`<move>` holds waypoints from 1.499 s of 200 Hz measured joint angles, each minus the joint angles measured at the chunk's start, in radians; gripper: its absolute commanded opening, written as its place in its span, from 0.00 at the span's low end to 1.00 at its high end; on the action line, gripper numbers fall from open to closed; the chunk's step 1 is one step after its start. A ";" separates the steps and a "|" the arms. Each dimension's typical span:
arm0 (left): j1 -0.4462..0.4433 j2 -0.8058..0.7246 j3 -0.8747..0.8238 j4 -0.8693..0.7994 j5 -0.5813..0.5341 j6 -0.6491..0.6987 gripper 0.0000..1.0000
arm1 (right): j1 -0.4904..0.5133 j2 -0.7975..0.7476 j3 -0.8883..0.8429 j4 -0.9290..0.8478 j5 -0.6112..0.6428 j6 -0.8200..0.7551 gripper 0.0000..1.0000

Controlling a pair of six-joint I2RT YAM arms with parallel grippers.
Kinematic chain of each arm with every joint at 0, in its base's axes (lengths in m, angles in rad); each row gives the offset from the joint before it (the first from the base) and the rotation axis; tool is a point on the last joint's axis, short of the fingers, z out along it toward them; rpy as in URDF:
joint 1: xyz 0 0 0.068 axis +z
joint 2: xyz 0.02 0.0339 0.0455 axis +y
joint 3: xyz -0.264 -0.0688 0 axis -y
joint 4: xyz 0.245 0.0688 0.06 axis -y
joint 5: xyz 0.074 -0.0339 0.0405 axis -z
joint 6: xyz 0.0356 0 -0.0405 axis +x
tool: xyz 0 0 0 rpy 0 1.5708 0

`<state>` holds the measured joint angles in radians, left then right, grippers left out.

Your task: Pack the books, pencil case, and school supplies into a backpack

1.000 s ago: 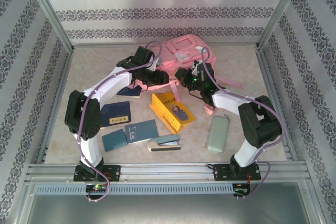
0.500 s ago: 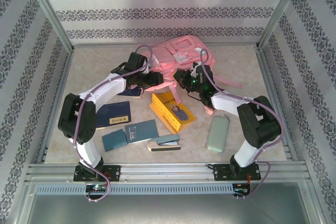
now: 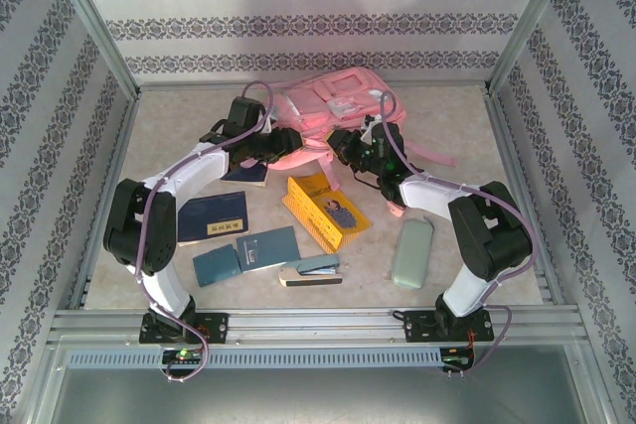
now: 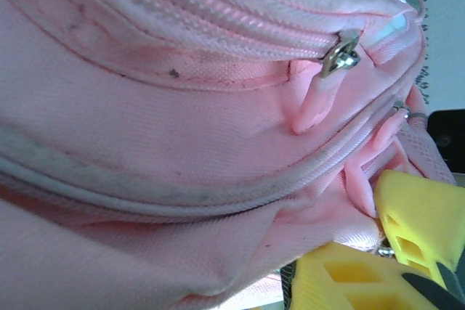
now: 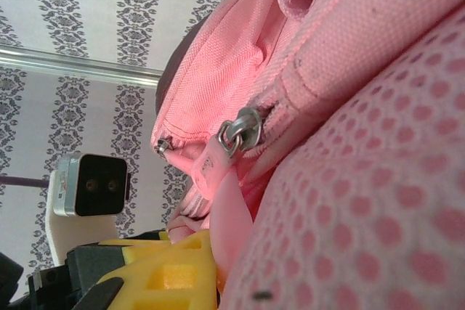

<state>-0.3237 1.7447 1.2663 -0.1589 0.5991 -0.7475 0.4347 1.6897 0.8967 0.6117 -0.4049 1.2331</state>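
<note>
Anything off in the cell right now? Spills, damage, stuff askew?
No spill or tear that I can see. The backpack is grubby: in the left wrist view a grey smear runs along one zip seam, with a dark speck above it. The books lie at mixed angles, loose on the table.

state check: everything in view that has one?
backpack, lying at far side, one zip looks closed
left end effector, at backpack's near edge, open or shut unclear
right end effector, shut, beside a zip pull
yellow book, flat on table, unpacked
navy books, flat, unpacked
teal books, flat, unpacked
stapler, closed, unpacked
pencil case, on table, unpacked
</note>
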 measured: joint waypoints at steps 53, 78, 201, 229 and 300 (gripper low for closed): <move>0.005 0.001 -0.019 0.040 0.125 0.024 0.34 | -0.007 0.023 0.020 0.006 -0.038 0.003 0.09; 0.004 0.001 -0.019 0.027 0.150 0.067 0.34 | -0.009 0.034 0.030 0.006 -0.058 0.003 0.09; -0.083 0.058 0.123 -0.246 -0.103 0.270 0.18 | -0.014 0.048 0.043 -0.010 -0.083 0.025 0.09; -0.102 0.061 0.140 -0.284 -0.165 0.300 0.03 | -0.014 0.048 0.053 -0.017 -0.083 0.026 0.09; -0.123 0.061 0.150 -0.324 -0.243 0.359 0.00 | -0.023 0.048 0.068 -0.070 -0.099 0.010 0.09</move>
<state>-0.4465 1.8057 1.4166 -0.4831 0.3561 -0.3882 0.4122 1.7382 0.9646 0.5419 -0.5037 1.2434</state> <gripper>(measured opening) 0.058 0.139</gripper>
